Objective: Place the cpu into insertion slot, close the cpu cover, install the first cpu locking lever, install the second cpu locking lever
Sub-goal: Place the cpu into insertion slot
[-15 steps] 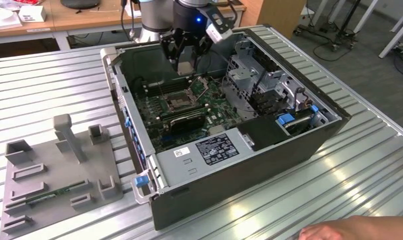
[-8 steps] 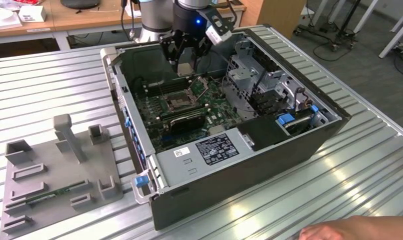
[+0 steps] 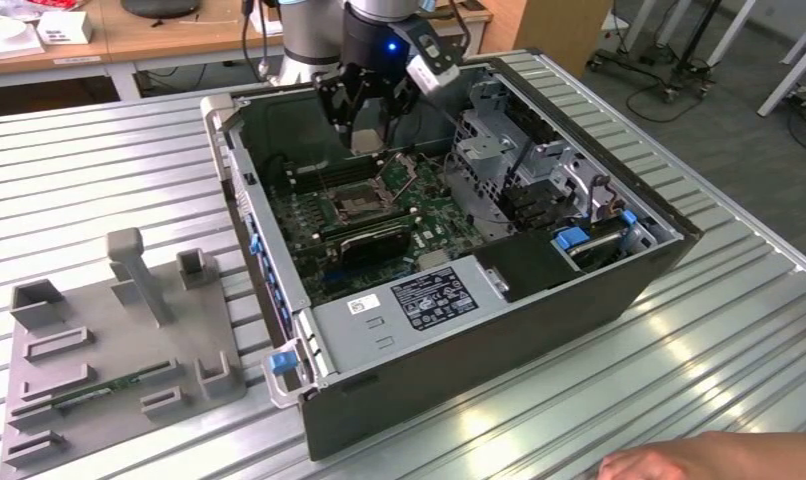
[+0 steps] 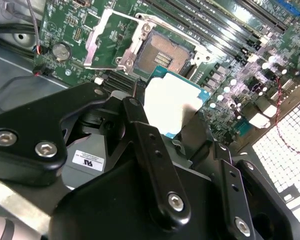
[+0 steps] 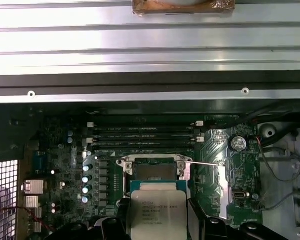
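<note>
Lying open on its side, the black metal computer case [image 3: 510, 330] showed its green circuit board [image 3: 437, 215]. Above the small square dark insertion slot [image 4: 165, 55] with its silvery rim hung the black two-fingered gripper [image 3: 366, 140], jaws clamped on the flat, silver-topped square cpu [image 5: 157, 215] (clear of the slot, not seated). Beside the slot, the thin silvery cpu cover [image 4: 112, 42] stood hinged open.

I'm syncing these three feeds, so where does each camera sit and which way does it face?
Exterior view: high off the arm, looking down into the open computer case; arm and gripper show.
Second wrist view: behind the fingers, looking along them at the cpu and insertion slot.
First wrist view: at the wrist, looking down on the motherboard; fingers flank the cpu.
Both wrist views share cpu and slot.
</note>
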`<state>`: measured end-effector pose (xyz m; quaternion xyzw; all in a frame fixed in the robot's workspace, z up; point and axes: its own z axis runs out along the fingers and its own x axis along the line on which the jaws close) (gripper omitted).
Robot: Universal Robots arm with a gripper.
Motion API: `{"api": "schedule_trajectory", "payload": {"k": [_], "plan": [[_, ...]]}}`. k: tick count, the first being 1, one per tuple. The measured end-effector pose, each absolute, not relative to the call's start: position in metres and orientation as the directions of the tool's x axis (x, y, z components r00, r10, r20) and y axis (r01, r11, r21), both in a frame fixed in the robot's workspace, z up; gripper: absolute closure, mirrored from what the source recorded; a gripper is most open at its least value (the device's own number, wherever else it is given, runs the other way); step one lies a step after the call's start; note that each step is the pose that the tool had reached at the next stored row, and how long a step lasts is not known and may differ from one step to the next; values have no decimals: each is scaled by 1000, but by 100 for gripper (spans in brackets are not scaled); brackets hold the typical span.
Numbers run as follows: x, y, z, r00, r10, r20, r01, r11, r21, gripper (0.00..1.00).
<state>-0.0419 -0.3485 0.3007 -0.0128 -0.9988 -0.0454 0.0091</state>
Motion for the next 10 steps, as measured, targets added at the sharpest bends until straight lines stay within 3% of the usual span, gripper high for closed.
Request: {"api": "schedule_trajectory", "payload": {"k": [10], "plan": [[-42, -363, 298, -1000, 25, 19, 26, 996, 91, 46]]}}
